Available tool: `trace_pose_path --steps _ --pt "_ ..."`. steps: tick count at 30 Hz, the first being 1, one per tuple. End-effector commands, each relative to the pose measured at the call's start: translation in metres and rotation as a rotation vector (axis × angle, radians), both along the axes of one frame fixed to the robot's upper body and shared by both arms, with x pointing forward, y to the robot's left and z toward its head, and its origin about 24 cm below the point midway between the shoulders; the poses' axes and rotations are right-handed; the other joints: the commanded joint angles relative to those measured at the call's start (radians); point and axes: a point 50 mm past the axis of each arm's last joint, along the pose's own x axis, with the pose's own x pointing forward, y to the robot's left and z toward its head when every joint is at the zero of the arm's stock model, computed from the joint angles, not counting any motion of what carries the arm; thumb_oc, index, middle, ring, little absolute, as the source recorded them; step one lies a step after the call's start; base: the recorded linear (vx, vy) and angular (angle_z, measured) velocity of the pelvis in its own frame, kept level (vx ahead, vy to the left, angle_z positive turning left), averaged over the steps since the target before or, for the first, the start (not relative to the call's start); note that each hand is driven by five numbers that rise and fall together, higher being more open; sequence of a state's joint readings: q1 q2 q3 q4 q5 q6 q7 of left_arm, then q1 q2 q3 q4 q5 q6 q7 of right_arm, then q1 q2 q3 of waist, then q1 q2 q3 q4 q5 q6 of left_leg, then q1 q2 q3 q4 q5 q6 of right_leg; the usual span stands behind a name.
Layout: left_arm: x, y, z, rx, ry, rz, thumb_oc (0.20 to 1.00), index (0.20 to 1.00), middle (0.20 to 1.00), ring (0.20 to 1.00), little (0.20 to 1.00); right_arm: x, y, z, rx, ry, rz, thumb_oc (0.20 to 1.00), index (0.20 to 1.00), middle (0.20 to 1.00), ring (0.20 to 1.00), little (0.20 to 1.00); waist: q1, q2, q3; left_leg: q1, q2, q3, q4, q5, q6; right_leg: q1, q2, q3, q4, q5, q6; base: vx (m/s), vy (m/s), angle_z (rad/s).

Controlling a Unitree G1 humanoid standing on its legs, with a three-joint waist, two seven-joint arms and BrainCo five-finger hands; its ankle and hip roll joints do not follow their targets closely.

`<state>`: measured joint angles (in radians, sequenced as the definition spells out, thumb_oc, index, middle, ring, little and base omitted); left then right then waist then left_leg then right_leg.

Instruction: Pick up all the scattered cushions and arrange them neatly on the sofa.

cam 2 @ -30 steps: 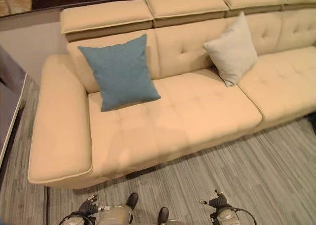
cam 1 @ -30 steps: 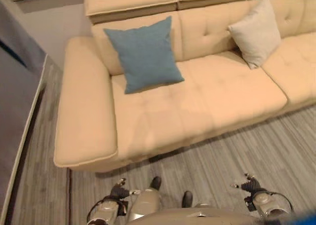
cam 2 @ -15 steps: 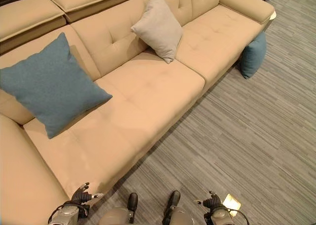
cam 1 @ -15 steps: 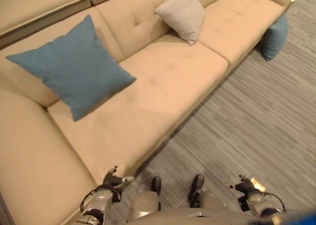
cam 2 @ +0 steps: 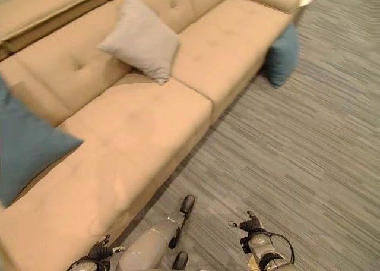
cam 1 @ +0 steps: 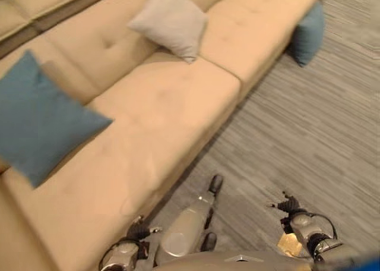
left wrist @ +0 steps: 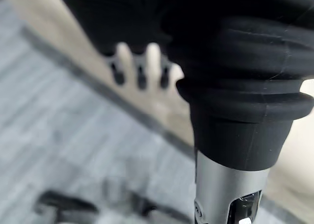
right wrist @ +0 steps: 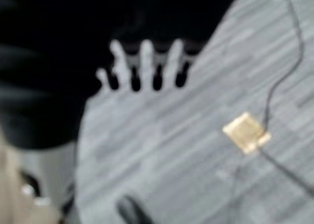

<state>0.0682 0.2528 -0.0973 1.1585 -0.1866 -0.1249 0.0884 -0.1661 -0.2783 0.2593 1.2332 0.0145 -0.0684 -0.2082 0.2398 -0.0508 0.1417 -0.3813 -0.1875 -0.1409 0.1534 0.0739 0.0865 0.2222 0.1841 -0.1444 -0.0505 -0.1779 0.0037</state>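
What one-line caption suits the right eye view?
Two cushions on the sofa, a blue cushion on the floor beside it.

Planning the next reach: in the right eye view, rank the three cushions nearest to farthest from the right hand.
From the right hand, well above the floor:
1. Blue cushion on the floor, leaning against the sofa front, far end.
2. Grey cushion, against the sofa back.
3. Blue cushion on the sofa, far left.

Beige sofa [cam 2: 142,122] runs from 7 o'clock up to 1 o'clock. Grey cushion [cam 2: 141,40] at 11, leaning on the backrest. Blue cushion [cam 2: 27,145] at 9, on the seat. Second blue cushion [cam 2: 281,56] at 1, on the floor [cam 2: 309,152], touching the sofa front. Right hand [cam 2: 250,224] at 5, empty, fingers relaxed. Left hand [cam 2: 100,250] at 7.
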Motion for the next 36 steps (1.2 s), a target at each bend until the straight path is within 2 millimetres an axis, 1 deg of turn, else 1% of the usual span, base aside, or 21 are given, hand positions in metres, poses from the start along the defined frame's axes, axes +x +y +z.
trace_pose_path --steps 1,3,4,5,7,9,10,11,12,14,18,19,20,22,23,26,27,28,33,34,36 --pt "0.039 0.013 0.014 0.036 -0.101 -0.032 1.0 1.0 1.0 1.0 1.0 -0.009 -0.005 -0.001 -0.02 0.004 0.021 1.0 1.0 1.0 1.0 1.0 0.055 -0.063 -0.025 0.109 0.022 -0.027 0.064 -0.12 -0.059 -0.135 -0.161 -0.01 0.146 0.066 0.089 0.2 0.052 -0.52" --pt "0.04 0.014 0.015 0.04 -0.106 -0.032 1.0 1.0 1.0 1.0 1.0 -0.008 -0.004 -0.001 -0.014 0.003 0.023 1.0 1.0 1.0 1.0 1.0 0.055 -0.066 -0.027 0.123 0.029 -0.027 0.059 -0.127 -0.055 -0.15 -0.159 -0.01 0.196 0.076 0.107 0.2 0.078 -0.15" --pt "0.05 0.017 0.021 0.053 -0.143 -0.055 1.0 1.0 1.0 1.0 1.0 0.003 -0.002 0.004 -0.002 -0.029 0.04 1.0 1.0 1.0 1.0 1.0 0.031 -0.05 -0.011 0.166 0.042 -0.056 0.06 -0.158 -0.021 -0.294 -0.174 -0.009 0.452 0.216 0.204 0.26 0.136 0.04" --pt "0.052 0.017 0.022 0.058 -0.146 -0.062 1.0 1.0 1.0 1.0 1.0 0.006 -0.001 0.005 -0.002 -0.036 0.047 1.0 1.0 1.0 1.0 1.0 0.018 -0.034 -0.007 0.178 0.05 -0.067 0.058 -0.162 -0.01 -0.34 -0.173 -0.005 0.52 0.244 0.221 0.2 0.118 0.02" --pt "0.054 0.016 0.022 0.059 -0.154 -0.064 1.0 1.0 1.0 1.0 1.0 0.009 0.0 0.006 -0.001 -0.048 0.051 1.0 1.0 1.0 1.0 1.0 0.007 -0.022 -0.005 0.195 0.056 -0.077 0.047 -0.165 -0.005 -0.376 -0.186 -0.016 0.551 0.24 0.215 0.19 0.06 0.25" --pt "0.06 0.01 0.023 0.05 -0.174 -0.085 1.0 1.0 1.0 1.0 1.0 0.013 0.0 0.008 -0.006 -0.057 0.068 1.0 1.0 1.0 1.0 1.0 -0.015 -0.006 -0.006 0.255 0.06 -0.114 0.01 -0.183 -0.004 -0.415 -0.218 -0.033 0.425 0.164 0.152 0.33 0.025 0.34" --pt "0.06 0.01 0.023 0.05 -0.174 -0.085 1.0 1.0 1.0 1.0 1.0 0.013 0.0 0.008 -0.006 -0.057 0.068 1.0 1.0 1.0 1.0 1.0 -0.016 -0.006 -0.004 0.259 0.061 -0.116 0.009 -0.185 -0.004 -0.41 -0.218 -0.035 0.425 0.162 0.151 0.34 -0.067 0.31" --pt "0.064 0.006 0.023 0.038 -0.181 -0.088 1.0 1.0 1.0 1.0 1.0 0.014 -0.002 0.009 -0.01 -0.061 0.065 1.0 1.0 1.0 1.0 1.0 -0.037 0.001 -0.005 0.302 0.061 -0.155 -0.006 -0.204 -0.013 -0.45 -0.22 0.027 0.298 0.162 0.128 0.25 -0.057 0.42" --pt "0.064 0.006 0.023 0.037 -0.181 -0.088 1.0 1.0 1.0 1.0 1.0 0.014 -0.002 0.009 -0.01 -0.061 0.066 1.0 1.0 1.0 1.0 1.0 -0.037 0.001 -0.005 0.303 0.061 -0.155 -0.006 -0.204 -0.013 -0.449 -0.22 0.027 0.298 0.162 0.128 0.4 -0.105 0.53" --pt "0.064 -0.001 0.02 0.023 -0.171 -0.097 1.0 1.0 1.0 1.0 1.0 0.009 -0.005 0.008 -0.017 -0.045 0.05 1.0 1.0 1.0 1.0 1.0 -0.062 -0.006 -0.009 0.36 0.06 -0.224 -0.019 -0.237 -0.034 -0.468 -0.229 0.117 0.153 0.206 0.131 0.4 -0.181 0.57" --pt "0.051 -0.005 0.013 0.025 -0.121 -0.099 1.0 1.0 1.0 1.0 1.0 -0.001 -0.005 0.003 -0.02 -0.01 0.049 1.0 1.0 1.0 1.0 1.0 -0.07 -0.016 -0.026 0.379 0.086 -0.248 0.023 -0.239 -0.069 -0.418 -0.22 0.091 0.118 0.211 0.106 0.26 -0.169 0.93" --pt "0.053 -0.007 0.013 0.017 -0.129 -0.096 1.0 1.0 1.0 1.0 1.0 -0.002 -0.007 0.003 -0.018 -0.011 0.039 1.0 1.0 1.0 1.0 1.0 -0.072 -0.016 -0.022 0.348 0.09 -0.24 0.086 -0.206 -0.095 -0.397 -0.218 0.078 0.112 0.202 0.095 0.07 -0.147 0.58" --pt "0.059 -0.01 0.015 0.005 -0.15 -0.093 1.0 1.0 1.0 1.0 1.0 0.004 -0.009 0.006 -0.016 -0.038 0.019 1.0 1.0 1.0 1.0 1.0 -0.066 -0.018 0.013 0.222 0.101 -0.168 0.278 -0.164 -0.112 -0.355 -0.224 0.044 0.096 0.187 0.072 0.09 -0.205 0.79" --pt "0.061 -0.01 0.016 0.001 -0.157 -0.086 1.0 1.0 1.0 1.0 1.0 0.007 -0.01 0.008 -0.019 -0.05 0.01 1.0 1.0 1.0 1.0 1.0 -0.067 -0.023 0.024 0.173 0.101 -0.14 0.341 -0.15 -0.106 -0.338 -0.225 0.029 0.091 0.179 0.06 0.05 -0.153 0.93" --pt "0.062 -0.008 0.016 0.002 -0.158 -0.066 1.0 1.0 1.0 1.0 1.0 0.008 -0.013 0.009 -0.021 -0.056 -0.007 1.0 1.0 1.0 1.0 1.0 -0.064 -0.026 0.035 0.127 0.12 -0.069 0.379 -0.159 -0.095 -0.302 -0.223 -0.006 0.083 0.154 0.046 0.07 -0.098 0.56" --pt "0.058 -0.005 0.015 0.003 -0.144 -0.057 1.0 1.0 1.0 1.0 1.0 0.004 -0.018 0.009 -0.026 -0.056 -0.031 1.0 1.0 1.0 1.0 1.0 -0.058 -0.034 0.025 0.099 0.106 0.021 0.285 -0.202 -0.083 -0.259 -0.224 -0.055 0.063 0.131 0.051 0.22 -0.104 0.53" --pt "0.059 -0.005 0.016 0.0 -0.149 -0.065 1.0 1.0 1.0 1.0 1.0 0.003 -0.021 0.01 -0.02 -0.067 -0.062 1.0 1.0 1.0 1.0 1.0 -0.057 -0.029 0.001 0.065 0.099 0.137 0.155 -0.16 -0.084 -0.219 -0.205 -0.097 0.038 0.109 0.057 0.4 -0.04 0.68" --pt "0.059 -0.004 0.016 0.0 -0.151 -0.068 1.0 1.0 1.0 1.0 1.0 0.003 -0.02 0.01 -0.019 -0.068 -0.065 1.0 1.0 1.0 1.0 1.0 -0.048 -0.026 -0.004 0.05 0.101 0.159 0.125 -0.13 -0.089 -0.203 -0.194 -0.099 0.035 0.1 0.056 0.36 0.045 1.01" --pt "0.038 0.009 0.011 0.02 -0.086 -0.029 1.0 1.0 1.0 1.0 1.0 0.003 -0.009 0.006 0.006 -0.054 -0.021 1.0 1.0 1.0 1.0 1.0 -0.016 -0.036 -0.025 0.161 0.075 0.103 0.024 -0.141 -0.064 -0.196 -0.206 -0.095 0.141 0.084 0.091 0.21 0.112 -0.08" --pt "0.036 0.015 0.013 0.037 -0.077 -0.029 1.0 1.0 1.0 1.0 1.0 0.008 -0.006 0.007 0.009 -0.061 0.002 1.0 1.0 1.0 1.0 1.0 -0.016 -0.033 -0.023 0.193 0.083 0.093 0.017 -0.15 -0.048 -0.245 -0.228 -0.108 0.283 0.102 0.13 0.18 0.156 -0.61" --pt "0.037 0.018 0.014 0.046 -0.082 -0.03 1.0 1.0 1.0 1.0 1.0 0.014 -0.003 0.01 0.018 -0.079 0.013 1.0 1.0 1.0 1.0 1.0 -0.029 -0.023 -0.021 0.219 0.088 0.077 0.009 -0.156 -0.036 -0.309 -0.251 -0.114 0.377 0.152 0.161 0.14 0.104 -0.18"
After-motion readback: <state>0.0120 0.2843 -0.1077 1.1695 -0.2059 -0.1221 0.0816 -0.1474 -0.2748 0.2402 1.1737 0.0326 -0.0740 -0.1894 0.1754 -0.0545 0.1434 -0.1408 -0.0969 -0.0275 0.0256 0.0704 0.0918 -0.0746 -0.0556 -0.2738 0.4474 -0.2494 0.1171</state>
